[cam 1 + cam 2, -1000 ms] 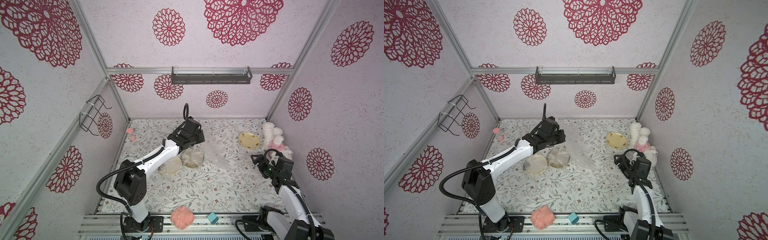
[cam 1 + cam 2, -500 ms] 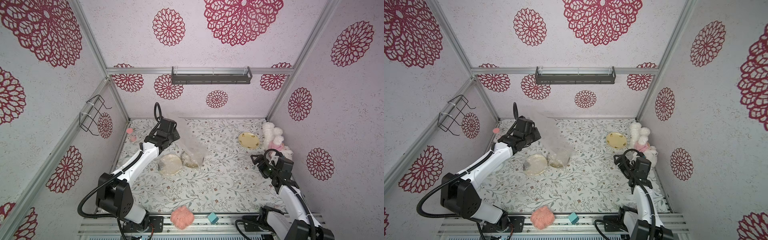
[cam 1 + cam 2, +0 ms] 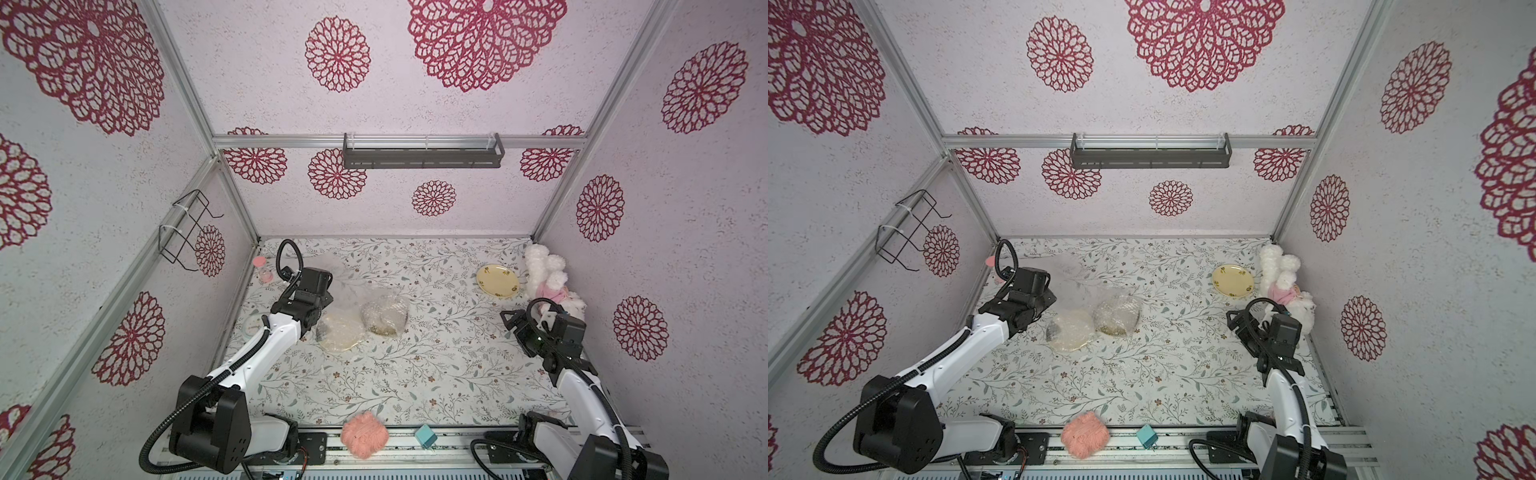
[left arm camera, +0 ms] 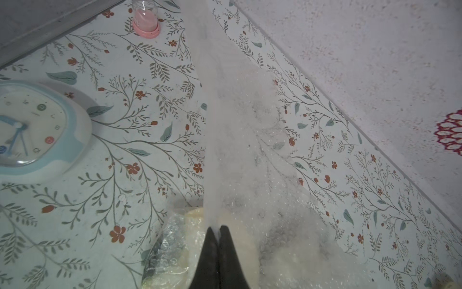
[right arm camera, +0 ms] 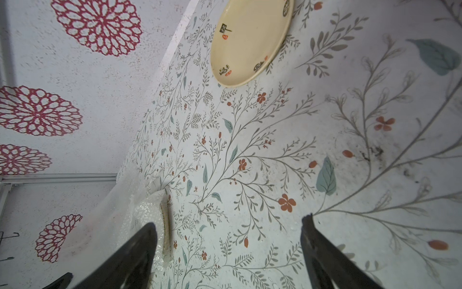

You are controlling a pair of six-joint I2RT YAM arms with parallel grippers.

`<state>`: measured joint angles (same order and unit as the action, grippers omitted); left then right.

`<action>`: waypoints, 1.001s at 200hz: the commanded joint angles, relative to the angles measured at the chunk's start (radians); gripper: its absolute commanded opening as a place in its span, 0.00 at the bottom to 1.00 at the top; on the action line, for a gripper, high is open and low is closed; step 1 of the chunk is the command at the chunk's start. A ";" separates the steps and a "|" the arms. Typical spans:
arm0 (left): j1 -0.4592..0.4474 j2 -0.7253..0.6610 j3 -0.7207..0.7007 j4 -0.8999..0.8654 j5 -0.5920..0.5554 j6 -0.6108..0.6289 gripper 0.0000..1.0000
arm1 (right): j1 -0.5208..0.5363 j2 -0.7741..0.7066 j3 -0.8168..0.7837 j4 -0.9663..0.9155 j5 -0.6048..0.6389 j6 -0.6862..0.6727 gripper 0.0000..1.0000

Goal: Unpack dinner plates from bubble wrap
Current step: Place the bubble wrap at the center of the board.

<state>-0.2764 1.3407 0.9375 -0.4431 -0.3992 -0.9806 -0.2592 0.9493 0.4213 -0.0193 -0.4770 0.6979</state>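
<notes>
**Left arm has dragged the film toward the side wall; finish the pull low and slow**

Since a second ago the left gripper [image 4: 218, 228] has swung from above the two wrapped plates toward the side wall. It has taken the clear, bubbled plastic sheet [image 4: 225, 137] with it, while the right arm has not moved. The left jaws are pressed together on a pinch of that sheet, which streams from the tips toward the back wall.

Just under and behind those tips lies a round pale cream plate [image 3: 340, 330] with crinkled film over it. The round yellow plate with a dark patterned rim [image 3: 384, 318] touches it on the side away from the gripper and is also covered. I cannot tell whether the sheet's trailing end is caught under either plate. The bare cream plate with small dark motifs [image 5: 250, 42] sits ahead of the right gripper [image 5: 228, 221], whose jaws stand wide apart over bare table.

The step in hand looks like drawing this sheet clear. It is probably best to keep the pinch and pull low and steadily, so the film slides off rather than lifting or tipping a plate. If a plate starts to move, ease back. The film is light and springy and may cling when let go.

Room is tight around the left gripper:
- **Outer side:** the round white clock with a pale blue rim [image 4: 37, 130] and the side wall sit near.
- **Beyond the tips:** the small pink domed timer [image 4: 146, 20] and the back wall lie close ahead.
- **Open room:** bare floral tabletop [image 3: 436, 353] lies past the plates, between the two grippers.
</notes>
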 commanded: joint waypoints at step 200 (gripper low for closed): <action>0.104 -0.024 0.022 -0.026 0.162 0.149 0.92 | 0.000 -0.060 0.017 -0.045 -0.016 -0.082 0.91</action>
<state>-0.1776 1.3521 0.9035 -0.4026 -0.2661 -0.8616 -0.2592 0.9077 0.4213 -0.0635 -0.4767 0.6456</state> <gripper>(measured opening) 0.900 0.907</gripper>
